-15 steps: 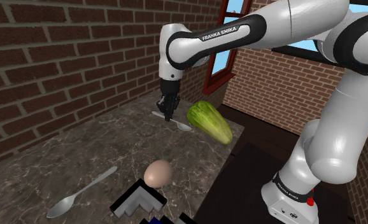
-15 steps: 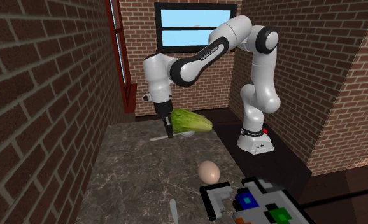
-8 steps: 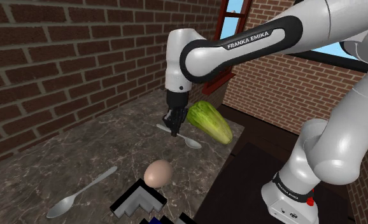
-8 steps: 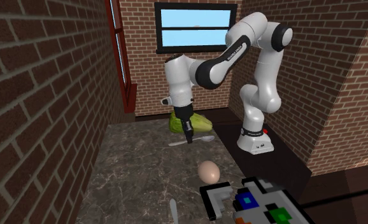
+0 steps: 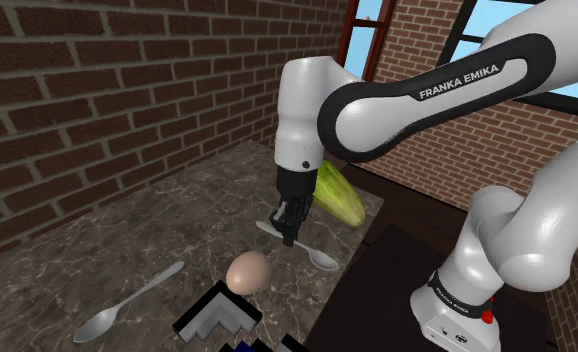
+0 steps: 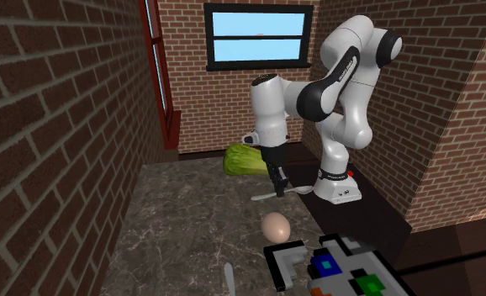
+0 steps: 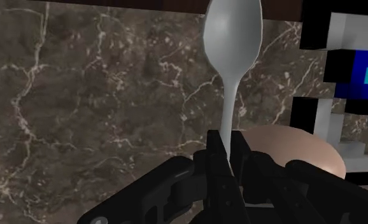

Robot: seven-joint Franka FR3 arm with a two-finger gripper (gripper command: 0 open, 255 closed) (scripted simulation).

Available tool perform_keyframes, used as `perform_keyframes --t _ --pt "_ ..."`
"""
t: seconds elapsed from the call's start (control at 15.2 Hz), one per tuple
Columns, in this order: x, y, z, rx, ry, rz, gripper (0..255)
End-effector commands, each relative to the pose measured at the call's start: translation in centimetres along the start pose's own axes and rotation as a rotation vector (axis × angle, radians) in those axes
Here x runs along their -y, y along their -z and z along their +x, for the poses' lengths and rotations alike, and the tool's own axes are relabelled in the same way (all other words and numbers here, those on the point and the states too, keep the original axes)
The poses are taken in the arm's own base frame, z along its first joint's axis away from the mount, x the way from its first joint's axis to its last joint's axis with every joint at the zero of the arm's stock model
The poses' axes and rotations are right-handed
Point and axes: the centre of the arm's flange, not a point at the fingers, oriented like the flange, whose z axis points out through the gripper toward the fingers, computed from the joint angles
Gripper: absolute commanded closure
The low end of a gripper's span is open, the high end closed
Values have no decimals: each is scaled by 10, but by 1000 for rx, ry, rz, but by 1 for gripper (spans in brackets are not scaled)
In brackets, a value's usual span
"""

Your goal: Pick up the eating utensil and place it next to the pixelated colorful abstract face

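A grey spoon point(image 5: 321, 259) hangs above the dark marbled counter, with my black gripper point(image 5: 289, 236) shut on its handle. In the wrist view the spoon's bowl point(image 7: 232, 37) points away from the gripper point(image 7: 223, 154), whose fingers clasp the thin handle. The pixelated colourful face point(image 5: 215, 319) lies flat at the counter's near end, just past a brown egg point(image 5: 248, 272). In the second exterior view the held spoon point(image 6: 297, 190) and gripper point(image 6: 278, 188) are above and beyond the egg point(image 6: 275, 225) and the face point(image 6: 335, 270). Under the hand, the egg point(image 7: 293, 151) and the face point(image 7: 349, 71) lie close beside the spoon.
A second grey spoon point(image 5: 127, 303) lies on the counter at the shoulder view's lower left. A green leafy vegetable point(image 5: 338, 194) rests behind the arm near the window corner. Brick walls point(image 5: 97, 90) close off the counter's far side. The counter edge point(image 5: 355, 262) drops to a dark floor by the stand.
The arm has carried the spoon away from the green vegetable toward the egg and the pixelated face. The spoon stays clasped in the fingers.
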Motion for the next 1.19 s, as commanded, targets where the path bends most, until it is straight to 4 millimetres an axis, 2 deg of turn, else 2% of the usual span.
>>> perform_keyframes --t 0.0,0.79,1.12 --pt "3 -11 -3 0 -1 0 255" --pt "-6 -73 5 0 -1 0 255" --pt "-7 -76 6 0 -1 0 255"
